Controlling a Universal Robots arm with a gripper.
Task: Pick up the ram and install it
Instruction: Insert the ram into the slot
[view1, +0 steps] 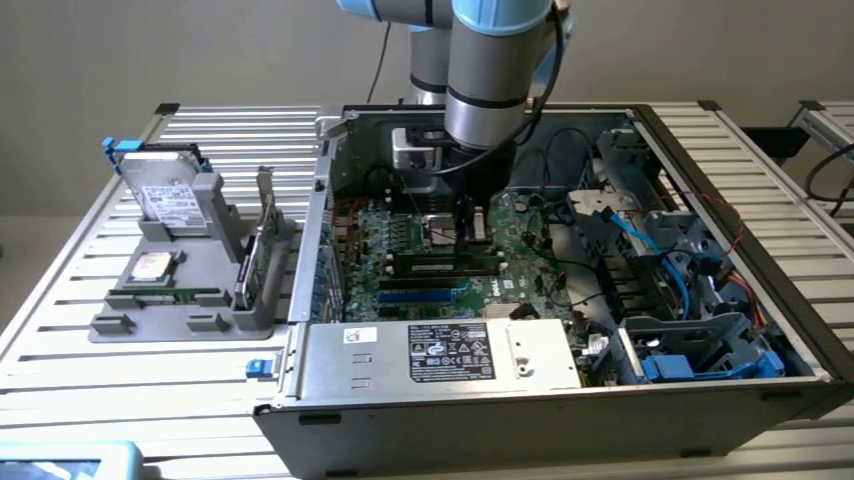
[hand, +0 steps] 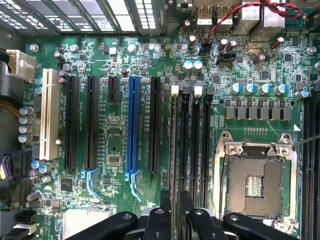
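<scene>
The ram (view1: 441, 266), a long dark-chipped stick with a pale label, stands on edge in a memory slot of the motherboard (view1: 400, 240) inside the open computer case. In the wrist view the ram (hand: 173, 145) shows as a thin edge in the slot nearest the long black expansion slots. My gripper (view1: 467, 236) hangs straight above its middle. The black fingers (hand: 165, 212) straddle the ram's edge with a small gap on either side, so the gripper (hand: 175, 202) is open and holds nothing.
The empty CPU socket (hand: 257, 175) lies beside the memory slots. Blue cables and drive bays (view1: 667, 290) fill the case toward the exterior view's right. A grey holder (view1: 187, 320) outside the case carries a hard drive (view1: 167, 195), an upright card (view1: 267, 240) and another green stick (view1: 167, 297).
</scene>
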